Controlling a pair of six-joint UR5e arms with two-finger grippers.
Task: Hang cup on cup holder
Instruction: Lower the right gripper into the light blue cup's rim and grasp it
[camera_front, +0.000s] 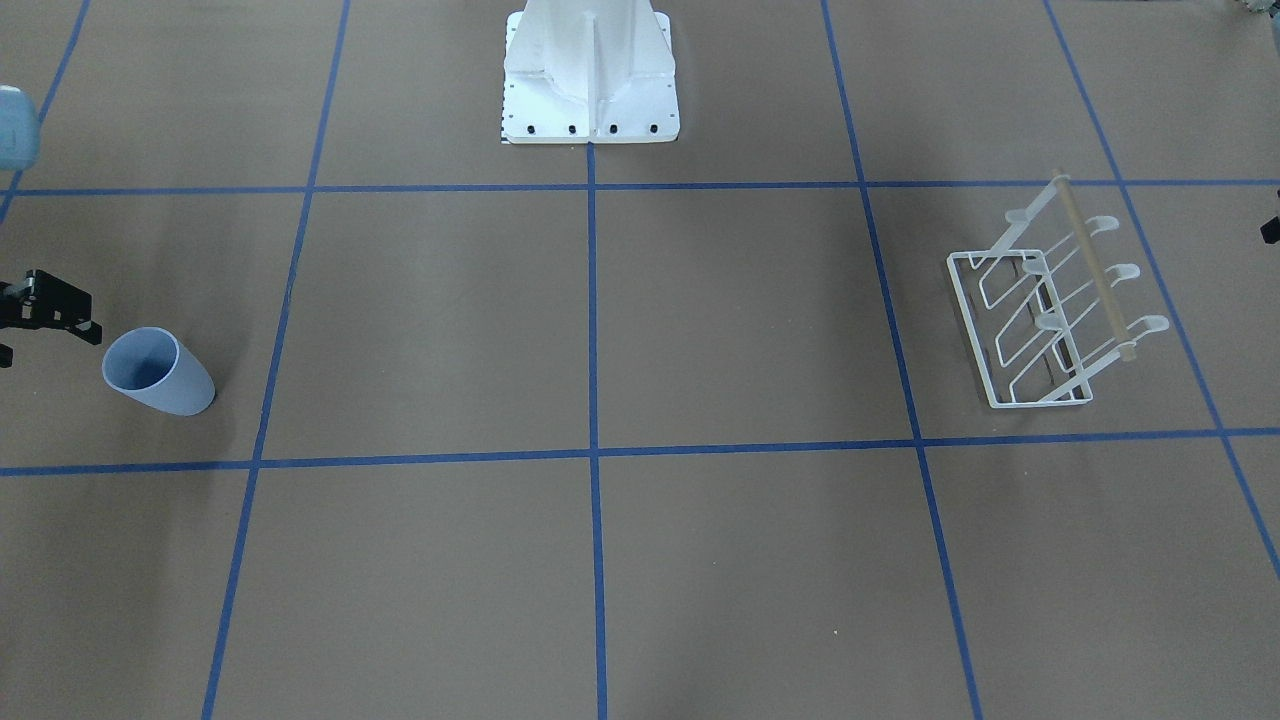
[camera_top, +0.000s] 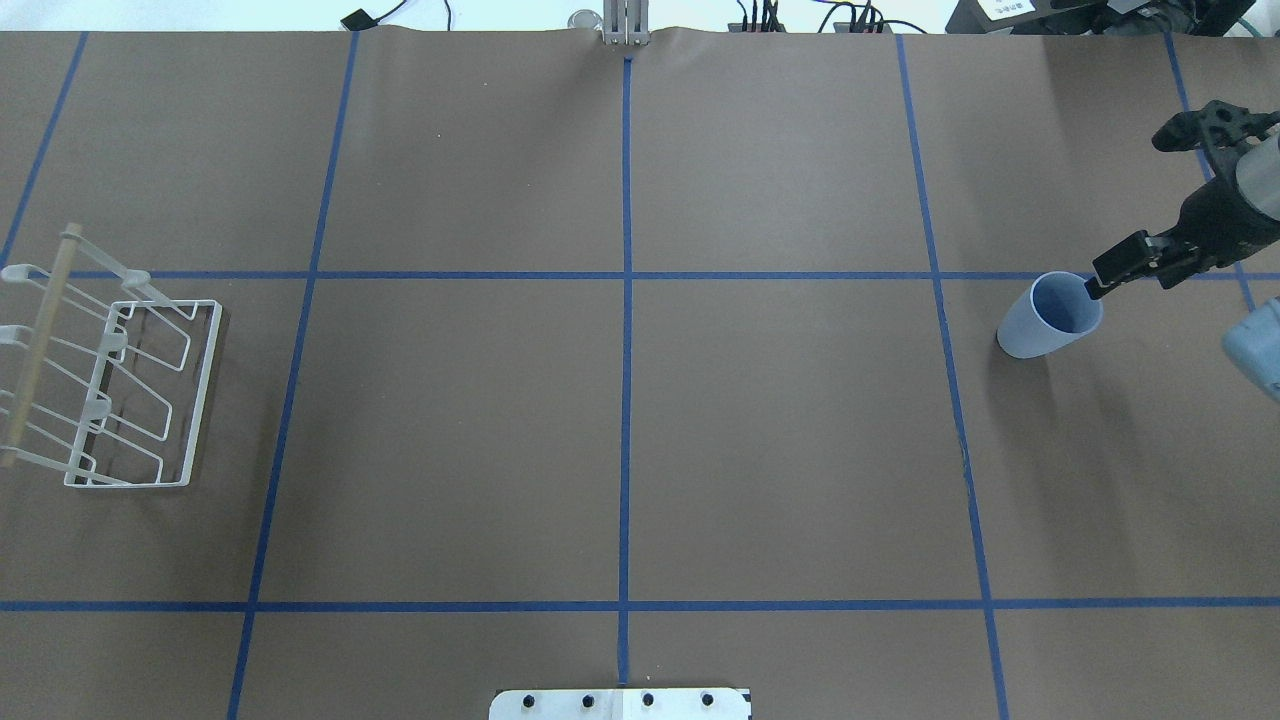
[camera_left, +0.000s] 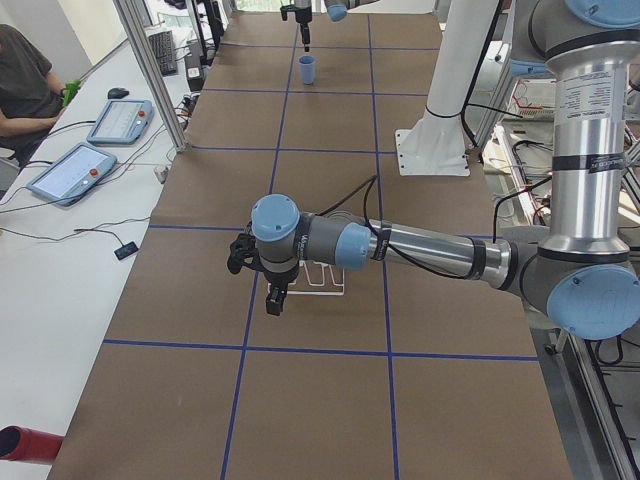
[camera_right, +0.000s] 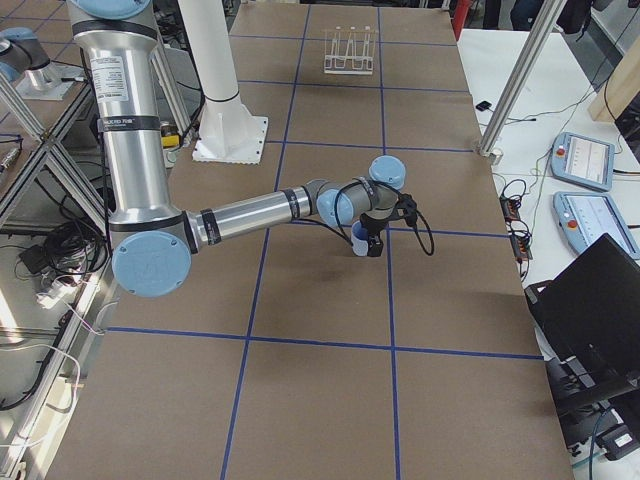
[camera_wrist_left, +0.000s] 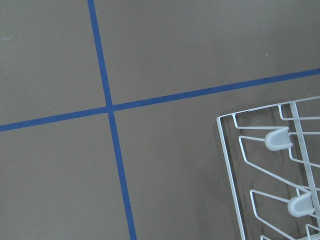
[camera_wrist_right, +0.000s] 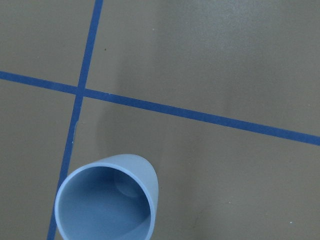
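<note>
The cup (camera_top: 1050, 315) stands upright, mouth up, on the brown table (camera_top: 780, 430) toward its right-hand end, well in from the edge, and slightly toward the far long edge, just beside a crossing of the blue tape lines (camera_top: 627, 400). The right gripper (camera_top: 1125, 212) hangs at the cup with its jaws released and spread wide, holding nothing. From overhead, one black finger (camera_top: 1125, 262) reaches to the cup's rim on the side nearer the table's end, while the other points away toward the far edge. Whether that finger touches the rim cannot be told. The right wrist camera looks down into the empty cup (camera_wrist_right: 107, 200), and from the right end of the table the gripper hides most of it. The rack (camera_top: 204, 390) sits toward the opposite, left-hand end, well in from the edge, about midway between the long edges, well apart from the cup. Its rectangular base lies flat, its wire loops slant upward, and its wooden rod (camera_front: 1096, 270) runs along the top on the side toward the end edge. No cup hangs on it. The left gripper (camera_left: 258, 283) hovers over the rack pointing down, and it cannot be told whether it is clenched or released. Its wrist camera shows one corner of the rack and two rounded pegs (camera_wrist_left: 277, 139). The white robot base (camera_front: 590, 70) stands at the middle of the near long edge.
</note>
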